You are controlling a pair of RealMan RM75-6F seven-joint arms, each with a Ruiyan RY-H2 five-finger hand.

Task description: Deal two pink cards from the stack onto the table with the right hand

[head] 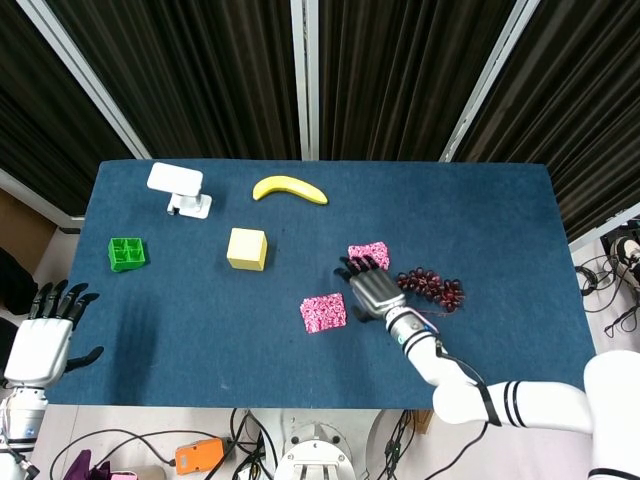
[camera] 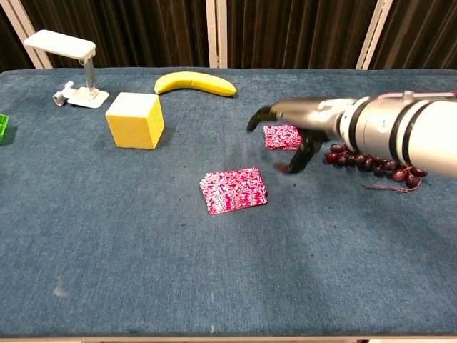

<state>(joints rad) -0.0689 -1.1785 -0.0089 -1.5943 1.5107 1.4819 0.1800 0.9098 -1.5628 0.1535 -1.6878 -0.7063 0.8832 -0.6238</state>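
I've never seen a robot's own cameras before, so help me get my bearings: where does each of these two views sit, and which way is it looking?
Head view: high up, looking almost straight down on the blue cloth table; shows the right hand, its arm, and the left hand off the table's edge.
Chest view: low at the near edge, looking across the table toward the dark curtains; shows only the right hand and forearm.
Shared: pink patterned card stack, yellow cube, banana.
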